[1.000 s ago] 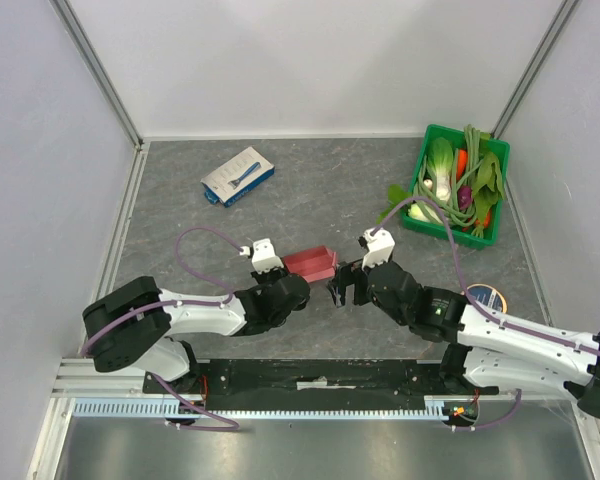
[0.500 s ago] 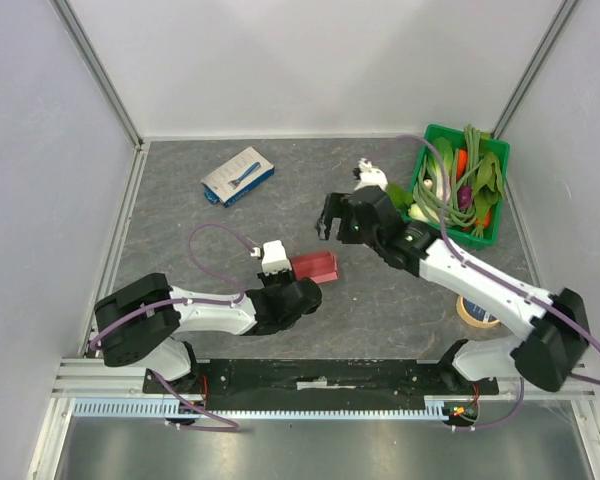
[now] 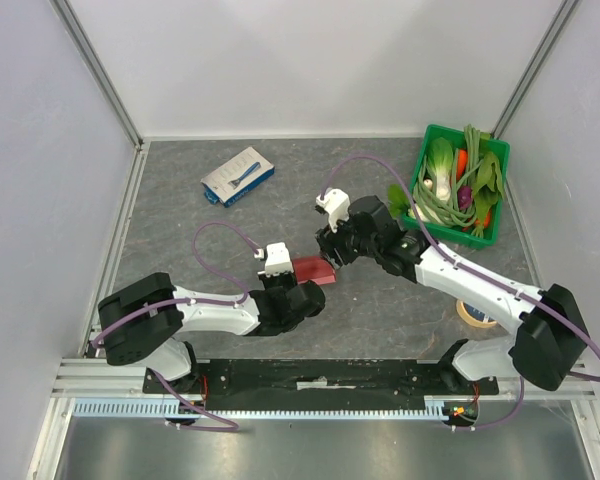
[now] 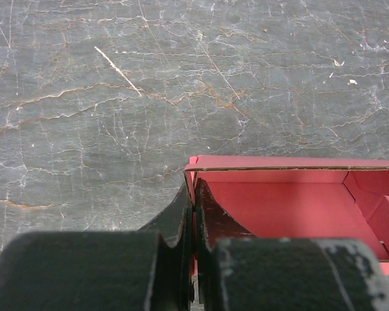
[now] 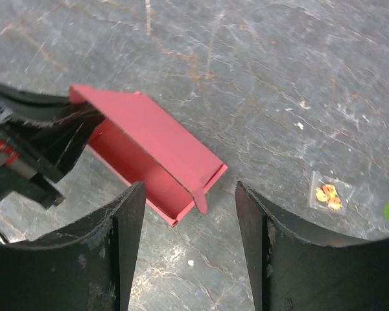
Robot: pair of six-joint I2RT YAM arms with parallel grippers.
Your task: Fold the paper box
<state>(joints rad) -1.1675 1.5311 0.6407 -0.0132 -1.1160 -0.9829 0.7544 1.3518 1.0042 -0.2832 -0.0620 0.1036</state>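
Observation:
The paper box [image 3: 314,270] is a pink-red open tray lying on the grey table at the centre. My left gripper [image 3: 300,283] is shut on it; in the left wrist view its fingertips [image 4: 196,194] pinch the box's left wall, with the red inside of the paper box [image 4: 292,207] stretching right. My right gripper [image 3: 330,252] hovers over the far right end of the box. In the right wrist view the right gripper [image 5: 189,188] is open, nothing is touched, and a small end flap of the paper box [image 5: 149,139] hangs between the fingers.
A white-and-blue box [image 3: 238,176] lies at the back left. A green basket [image 3: 496,190] of vegetables stands at the back right. A tape roll [image 3: 473,312] lies near the right arm. A small clear packet [image 5: 327,194] lies on the table right of the box.
My right arm swung away to the far side, then came back over the box's right end, its jaws narrower. The left gripper kept its hold and the box shifted slightly.

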